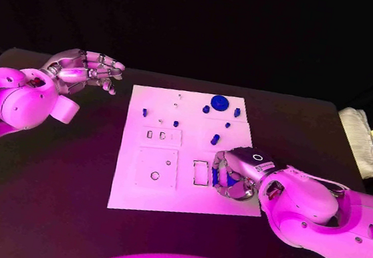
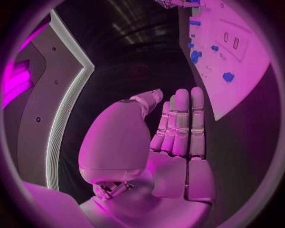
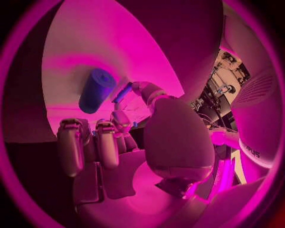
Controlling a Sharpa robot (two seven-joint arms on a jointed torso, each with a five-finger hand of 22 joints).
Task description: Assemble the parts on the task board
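With the right hand point(image 1: 234, 177) high over the near right corner of the white plastic task board point(image 1: 141, 192), fingers curled and apparently pinching a thin blue pin point(image 3: 122, 92) beside a loose blue cylinder point(image 3: 97, 90), it should lower slowly while the left hand point(image 1: 85, 70), open and empty, waits off the board.

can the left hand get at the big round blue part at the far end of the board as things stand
Probably yes: the left hand hovers open beside the task board, and nothing lies between it and the round blue part.

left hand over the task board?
No. The left hand hangs above the black table, left of the task board, fingers straight and holding nothing.
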